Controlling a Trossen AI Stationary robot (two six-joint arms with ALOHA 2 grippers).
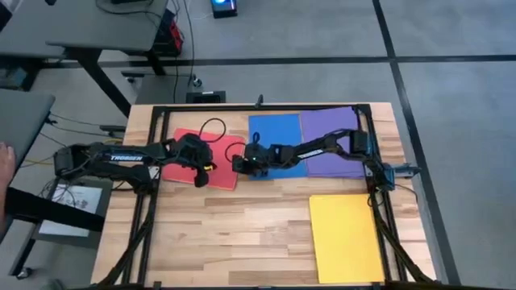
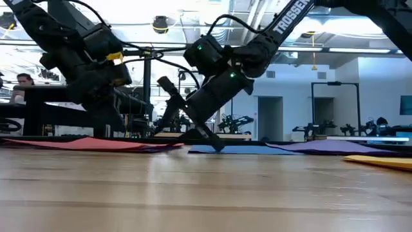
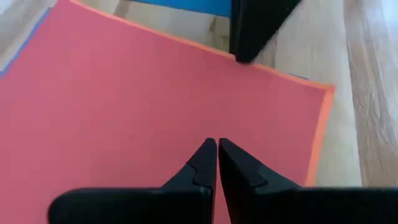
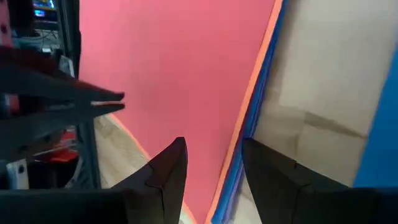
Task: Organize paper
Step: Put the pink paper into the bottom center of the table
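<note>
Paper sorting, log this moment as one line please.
left hand shut over pink-red sheet | right hand open at its edge | blue, purple, yellow sheets flat

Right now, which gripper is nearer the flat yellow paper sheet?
Right. The right gripper hangs between the red and blue sheets, mid-table, some way from the flat yellow paper sheet. The left gripper sits over the red sheet, farther off.

The left arm [image 1: 121,157], at centre left of the high view, carries white lettering that looks like "TROSSEN". In the low view, the arm [image 2: 286,19] at top centre shows white letters "TROSSEN".
</note>
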